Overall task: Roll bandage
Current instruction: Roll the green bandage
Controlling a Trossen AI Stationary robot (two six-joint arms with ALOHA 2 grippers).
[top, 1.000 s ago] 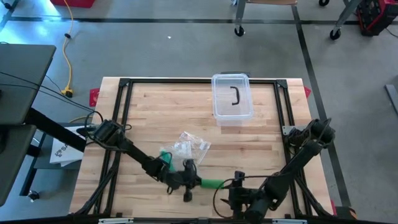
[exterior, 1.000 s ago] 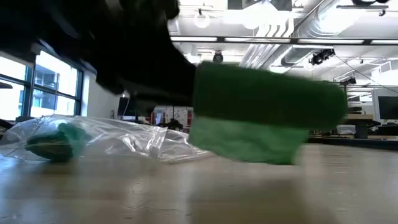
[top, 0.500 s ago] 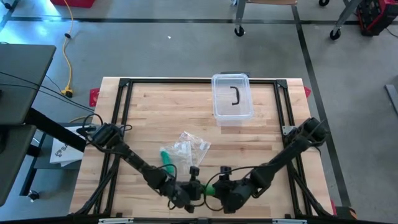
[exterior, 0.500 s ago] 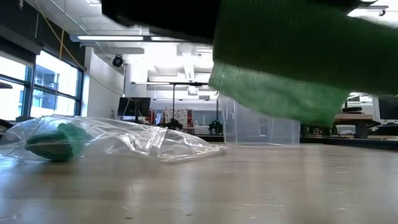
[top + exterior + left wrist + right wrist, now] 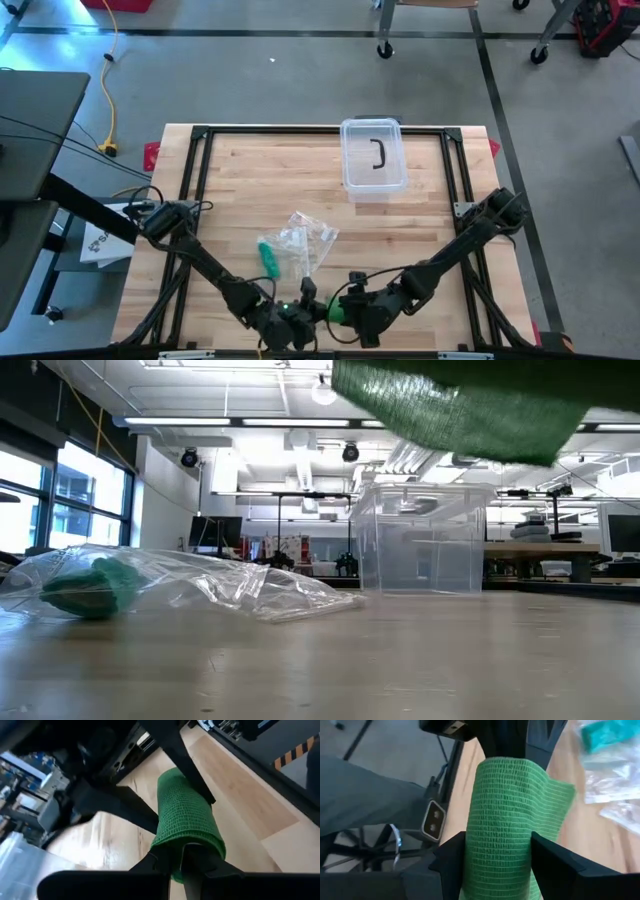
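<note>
A green bandage (image 5: 335, 310), loosely rolled, is held up in the air between my two grippers near the table's front edge. It shows at the top of the low view (image 5: 460, 400), clear of the table. My left gripper (image 5: 300, 318) is shut on one end of it (image 5: 187, 820). My right gripper (image 5: 352, 308) holds the other end (image 5: 502, 820). A loose flap (image 5: 560, 795) stands off the roll's side. My left gripper pinches the bandage's left end (image 5: 184, 851) between its two fingertips. The fingers point along the roll, toward the table's right. The bandage is lifted clear of the table. My right gripper holds the bandage's right end across its width, one finger (image 5: 451, 857) on each side of the roll (image 5: 495, 865). The fingers come slanting down from the table's right, along the roll. The roll is clear of the table.
A clear plastic bag (image 5: 305, 238) with a teal bandage roll (image 5: 268, 255) lies on the table behind the grippers; it also shows in the low view (image 5: 180, 585). A clear lidded box (image 5: 373, 155) stands at the far middle. The table's front edge is close.
My left gripper has carried the bandage toward the table's near edge and up; in the low view the bandage has risen from mid-height to the top. My right gripper has gone toward the table's left, up to the bandage's free end.
</note>
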